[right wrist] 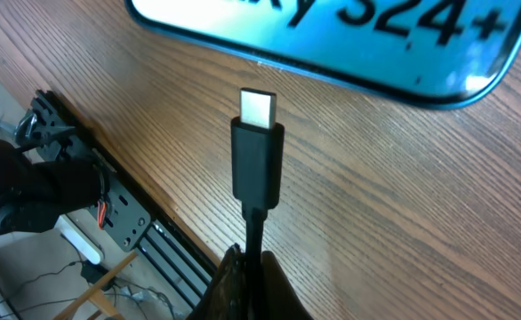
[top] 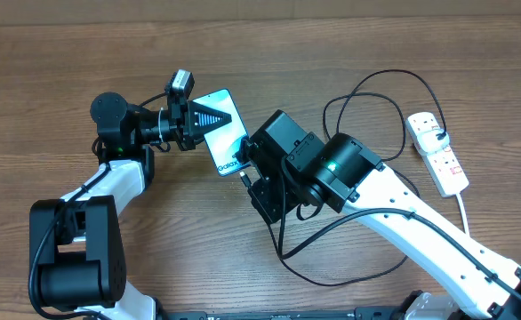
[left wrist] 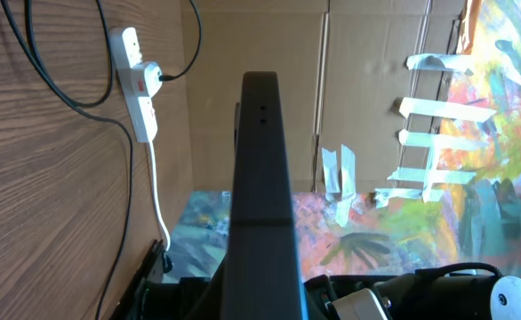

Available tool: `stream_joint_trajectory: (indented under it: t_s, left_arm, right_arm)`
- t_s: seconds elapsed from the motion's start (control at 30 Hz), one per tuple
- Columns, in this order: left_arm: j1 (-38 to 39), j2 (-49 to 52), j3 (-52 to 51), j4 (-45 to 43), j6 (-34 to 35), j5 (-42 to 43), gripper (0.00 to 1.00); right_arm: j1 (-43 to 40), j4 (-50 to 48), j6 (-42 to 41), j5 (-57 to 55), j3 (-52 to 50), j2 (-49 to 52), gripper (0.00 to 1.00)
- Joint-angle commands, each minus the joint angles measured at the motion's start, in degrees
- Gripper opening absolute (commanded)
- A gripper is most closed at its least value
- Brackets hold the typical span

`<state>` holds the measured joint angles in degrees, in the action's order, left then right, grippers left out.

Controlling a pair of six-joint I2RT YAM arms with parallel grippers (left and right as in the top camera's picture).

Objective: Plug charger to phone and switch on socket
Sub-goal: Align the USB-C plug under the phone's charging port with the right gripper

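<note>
My left gripper is shut on the phone, holding its cyan screen tilted up off the table. In the left wrist view the phone shows edge-on as a dark bar between the fingers. My right gripper is shut on the charger cable just behind its plug tip. The fingers hold the tip pointing at the phone's end, a short gap away. The charger cable loops back to the socket, where its white plug head sits in an outlet.
The socket lies at the right of the wooden table, its white cord running toward the front edge. Loose cable loops lie between the right arm and the socket. Cardboard walls stand behind the table.
</note>
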<state>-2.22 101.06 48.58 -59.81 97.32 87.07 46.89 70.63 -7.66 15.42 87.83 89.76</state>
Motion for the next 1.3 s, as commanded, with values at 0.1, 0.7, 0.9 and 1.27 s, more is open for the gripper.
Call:
stream_joint_trajectory:
  t_s: [0.1,0.7,0.9,1.27]
  left_arm:
    - [0.5,-0.3,1.5,-0.5,-2.3,1.6,0.04]
    - [0.5,-0.3,1.5,-0.8,-2.5,1.5,0.04]
    - [0.5,-0.3,1.5,-2.2,-2.4,1.4,0.04]
    - [0.4,-0.3,1.5,-2.2,0.0,-0.1,0.04]
  right_arm:
    - [-0.5,-0.5,0.2,-0.3,1.6,0.6,0.04]
    - [-3.3,-2.0,-4.8,7.3,1.6,0.9,0.04]
    - [-3.6,-1.1,-4.8,10.8,1.6,0.9,0.04]
    - [-3.5,0.3,-4.8,11.9,1.5,0.9,0.04]
